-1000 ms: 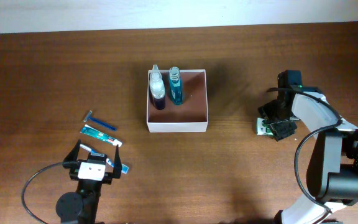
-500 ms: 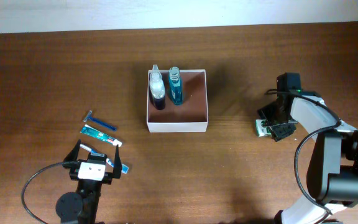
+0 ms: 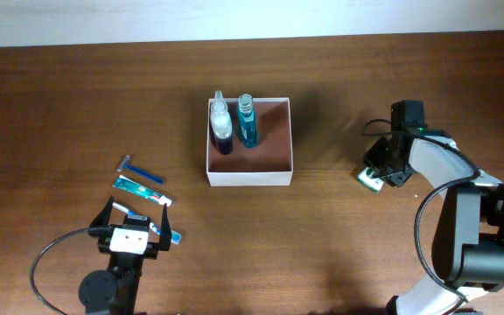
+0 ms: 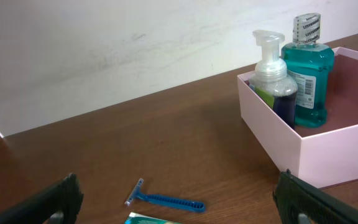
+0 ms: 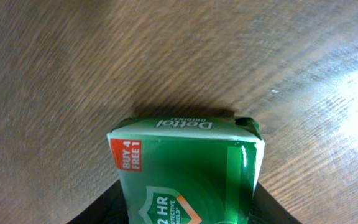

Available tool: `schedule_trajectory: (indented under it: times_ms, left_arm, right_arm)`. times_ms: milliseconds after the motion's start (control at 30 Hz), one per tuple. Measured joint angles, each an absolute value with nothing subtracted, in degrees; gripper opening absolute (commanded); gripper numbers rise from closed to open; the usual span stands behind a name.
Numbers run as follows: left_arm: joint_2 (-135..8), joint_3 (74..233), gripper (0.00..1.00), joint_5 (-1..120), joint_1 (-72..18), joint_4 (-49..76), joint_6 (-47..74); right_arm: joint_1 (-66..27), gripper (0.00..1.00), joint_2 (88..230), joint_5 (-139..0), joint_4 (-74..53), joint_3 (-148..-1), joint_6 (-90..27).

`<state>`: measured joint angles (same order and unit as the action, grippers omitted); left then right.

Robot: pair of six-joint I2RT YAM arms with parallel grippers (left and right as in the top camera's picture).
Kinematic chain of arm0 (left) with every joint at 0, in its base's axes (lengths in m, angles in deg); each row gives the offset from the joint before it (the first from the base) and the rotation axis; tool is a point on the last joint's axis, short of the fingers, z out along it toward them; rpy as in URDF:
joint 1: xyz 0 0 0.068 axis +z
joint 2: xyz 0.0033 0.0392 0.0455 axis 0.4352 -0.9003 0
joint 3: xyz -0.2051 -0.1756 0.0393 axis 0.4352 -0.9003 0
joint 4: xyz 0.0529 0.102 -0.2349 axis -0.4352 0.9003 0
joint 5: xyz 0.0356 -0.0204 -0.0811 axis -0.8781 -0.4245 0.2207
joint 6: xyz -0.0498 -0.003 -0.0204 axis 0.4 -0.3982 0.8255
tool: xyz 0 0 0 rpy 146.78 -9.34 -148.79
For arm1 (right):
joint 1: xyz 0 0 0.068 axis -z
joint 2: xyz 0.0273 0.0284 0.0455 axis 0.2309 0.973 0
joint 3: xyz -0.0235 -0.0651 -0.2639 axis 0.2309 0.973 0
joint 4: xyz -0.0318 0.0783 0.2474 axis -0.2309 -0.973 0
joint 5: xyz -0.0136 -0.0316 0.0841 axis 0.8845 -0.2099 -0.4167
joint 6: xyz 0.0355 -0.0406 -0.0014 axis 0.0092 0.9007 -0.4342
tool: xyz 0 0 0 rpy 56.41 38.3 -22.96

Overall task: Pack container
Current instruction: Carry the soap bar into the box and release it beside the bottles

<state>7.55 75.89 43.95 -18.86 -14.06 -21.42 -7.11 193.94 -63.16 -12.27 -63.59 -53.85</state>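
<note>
The container [image 3: 250, 178] is standing on the bench [image 3: 59, 105]. A pump bottle [image 3: 220, 122] and a teal bottle [image 3: 247, 122] are standing upright just beside each other in its far left corner. Well to the right of the container, the right end effector [image 3: 379, 171] is clamping a green soap box [image 5: 185, 168] by its sides. Well to the container's near left, the left end effector [image 3: 135, 219] is holding its fingers wide apart. A blue razor [image 3: 140, 171] and a tube [image 3: 140, 189] are lying just beyond its fingertips, left of the container.
</note>
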Motion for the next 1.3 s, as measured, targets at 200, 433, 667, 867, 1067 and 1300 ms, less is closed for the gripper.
schedule_trajectory:
  times_ms: [200, 433, 667, 867, 1067, 1300]
  left_arm:
    - [7.55, 75.89, 0.99, 43.95, -18.86, -14.06, -21.45]
    - [7.55, 75.87, 0.99, 43.95, -18.86, -14.10, -21.45]
    - [7.55, 75.89, 0.99, 43.95, -18.86, -14.08, -21.45]
    - [7.55, 75.87, 0.99, 43.95, -18.86, -14.06, -21.45]
    - [7.55, 75.89, 0.99, 43.95, -18.86, -14.06, -21.45]
    - [7.55, 75.87, 1.00, 43.95, -18.86, -14.06, -21.45]
  right_arm:
    - [-7.13, 0.43, 194.27, -67.14, -17.38, -67.83, -44.19]
    - [-7.13, 0.44, 194.38, -74.53, -27.99, -80.07, -33.35]
    - [-9.54, 0.45, 194.36, -85.96, -30.35, -91.02, -23.71]
    - [-18.06, 0.45, 194.40, -88.05, -24.31, -91.87, -21.09]
    - [-25.71, 0.46, 194.53, -84.49, -20.14, -91.87, -21.30]
    - [-29.65, 0.45, 197.05, -81.17, -14.83, -91.87, -23.12]
